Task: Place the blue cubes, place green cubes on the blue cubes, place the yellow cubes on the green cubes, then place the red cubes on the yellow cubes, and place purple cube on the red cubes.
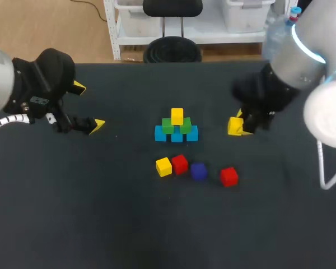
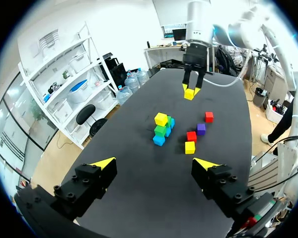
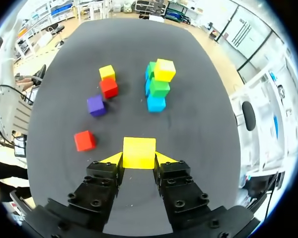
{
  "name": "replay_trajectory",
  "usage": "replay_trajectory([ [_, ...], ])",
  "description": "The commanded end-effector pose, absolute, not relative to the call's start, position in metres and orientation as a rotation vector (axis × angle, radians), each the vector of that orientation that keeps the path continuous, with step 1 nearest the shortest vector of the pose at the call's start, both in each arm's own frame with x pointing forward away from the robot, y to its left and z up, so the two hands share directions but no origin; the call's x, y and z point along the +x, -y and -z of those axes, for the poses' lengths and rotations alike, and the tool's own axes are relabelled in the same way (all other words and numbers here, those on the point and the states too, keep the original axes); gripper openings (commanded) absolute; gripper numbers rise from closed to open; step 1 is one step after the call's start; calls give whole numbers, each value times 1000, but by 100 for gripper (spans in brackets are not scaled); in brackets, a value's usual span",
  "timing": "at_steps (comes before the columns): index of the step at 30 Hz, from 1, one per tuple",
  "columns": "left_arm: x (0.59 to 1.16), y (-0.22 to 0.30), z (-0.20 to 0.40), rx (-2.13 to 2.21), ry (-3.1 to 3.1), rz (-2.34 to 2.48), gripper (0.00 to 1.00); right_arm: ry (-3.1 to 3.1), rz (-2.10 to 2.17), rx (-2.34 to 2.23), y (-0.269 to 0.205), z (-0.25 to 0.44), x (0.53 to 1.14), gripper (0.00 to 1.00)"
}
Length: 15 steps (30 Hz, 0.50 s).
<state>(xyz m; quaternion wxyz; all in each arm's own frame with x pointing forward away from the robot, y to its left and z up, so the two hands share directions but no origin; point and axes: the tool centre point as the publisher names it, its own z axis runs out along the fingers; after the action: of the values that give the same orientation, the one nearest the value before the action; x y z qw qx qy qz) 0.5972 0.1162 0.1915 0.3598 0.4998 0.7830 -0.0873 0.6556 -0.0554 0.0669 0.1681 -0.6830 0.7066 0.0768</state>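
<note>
First, look left: your left gripper (image 1: 88,106) hangs over the black table (image 1: 73,213), fingers spread wide, with nothing in them. In the middle stands the stack: blue cubes (image 1: 177,134) at the bottom, two green cubes (image 1: 168,126) on them, and the top yellow cube (image 1: 177,116). In front lie the loose yellow cube (image 1: 163,166) touching the first red cube (image 1: 180,163), then the purple cube (image 1: 198,171), then the second red cube (image 1: 229,176). On the right, your right gripper (image 1: 235,124) pinches the held yellow cube (image 3: 139,151).
</note>
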Motion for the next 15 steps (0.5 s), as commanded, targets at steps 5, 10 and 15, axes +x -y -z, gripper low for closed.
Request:
replay_trajectory([
  [5, 598, -117, -191, 1290, -2014, 229, 100, -1987, -268, -2008, 25, -65, 686, 0],
  [10, 598, -117, -191, 1290, -2014, 229, 100, -1962, -256, -2026, 13, -67, 696, 0],
  [15, 598, -117, -191, 1290, -2014, 229, 100, -1948, -249, -2038, 4, -68, 700, 0],
])
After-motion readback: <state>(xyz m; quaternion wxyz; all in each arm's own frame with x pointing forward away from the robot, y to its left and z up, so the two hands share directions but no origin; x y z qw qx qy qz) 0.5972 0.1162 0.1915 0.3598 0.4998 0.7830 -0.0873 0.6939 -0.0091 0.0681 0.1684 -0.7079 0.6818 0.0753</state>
